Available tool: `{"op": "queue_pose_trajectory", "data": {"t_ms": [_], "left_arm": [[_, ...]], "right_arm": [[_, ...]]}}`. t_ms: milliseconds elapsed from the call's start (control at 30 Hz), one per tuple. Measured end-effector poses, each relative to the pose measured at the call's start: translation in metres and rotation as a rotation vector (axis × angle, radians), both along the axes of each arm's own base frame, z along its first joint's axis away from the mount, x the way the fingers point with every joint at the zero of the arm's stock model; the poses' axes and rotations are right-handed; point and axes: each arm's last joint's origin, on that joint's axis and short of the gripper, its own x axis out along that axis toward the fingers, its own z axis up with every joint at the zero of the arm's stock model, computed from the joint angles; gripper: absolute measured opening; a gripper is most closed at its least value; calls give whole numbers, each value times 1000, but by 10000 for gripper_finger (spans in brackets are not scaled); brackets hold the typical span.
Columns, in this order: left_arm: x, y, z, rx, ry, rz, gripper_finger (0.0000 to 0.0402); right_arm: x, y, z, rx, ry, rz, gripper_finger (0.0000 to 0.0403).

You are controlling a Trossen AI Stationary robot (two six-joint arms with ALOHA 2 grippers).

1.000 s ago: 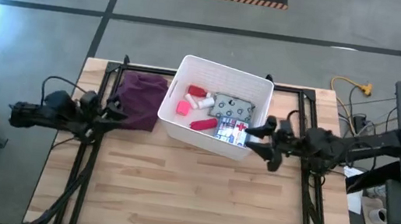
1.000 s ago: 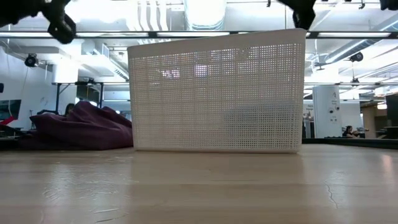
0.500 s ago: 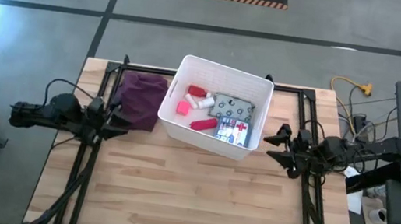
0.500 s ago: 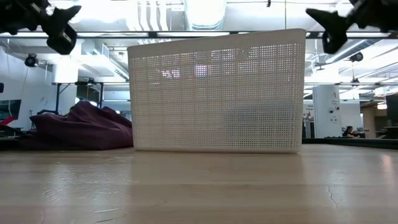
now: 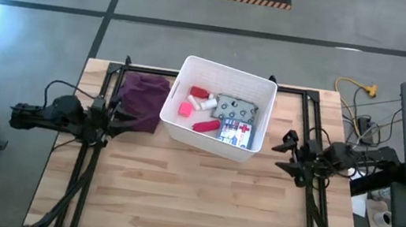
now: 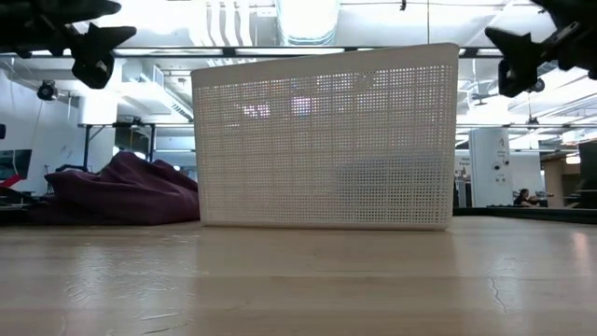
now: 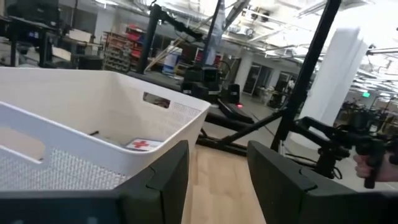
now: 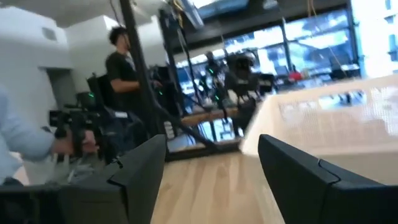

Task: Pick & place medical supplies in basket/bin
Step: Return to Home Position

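At the left side of the bench (image 5: pixel 191 199), the left gripper (image 5: pixel 119 114) hovered just beside the purple cloth (image 5: pixel 144 96), its fingers spread and empty. Right of the cloth stood the white bin (image 5: pixel 225 70), holding the pink cube (image 5: pixel 185 109), red bottle (image 5: pixel 200 93), red tube (image 5: pixel 205 125), what looked like a white vial (image 5: pixel 206 105), the patterned packet (image 5: pixel 234 106) and the first-aid box (image 5: pixel 236 132). Right of the bin and apart from it, the right gripper (image 5: pixel 284 150) hung wide open, holding nothing.

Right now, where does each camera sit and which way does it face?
High view: overhead, looking straight down on white bin, left pincer and right pincer.
Low view: at table height, facing the bin's side; pincers at top corners.
Left wrist view: past own open fingers, toward the bin.
Right wrist view: likewise, from the opposite side.
All share the bin.
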Motion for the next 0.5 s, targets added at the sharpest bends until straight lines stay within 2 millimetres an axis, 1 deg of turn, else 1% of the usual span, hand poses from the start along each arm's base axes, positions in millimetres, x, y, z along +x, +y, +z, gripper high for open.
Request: {"op": "queue_pose_trajectory", "data": {"t_ms": [133,233,333,400,500], "left_arm": [[3,0,-2,0,25,-2,148],[6,0,-3,1,46,-2,148],[11,-1,-5,2,60,-2,148],[15,-1,-3,76,41,-3,148],[19,-4,-8,217,37,-62,148]], "right_arm": [[1,0,-8,2,82,-14,245],[3,0,-16,50,169,-21,244],[5,0,-22,52,237,-23,247],[6,0,-22,69,243,-23,249],[6,1,-23,42,251,-6,251]]}}
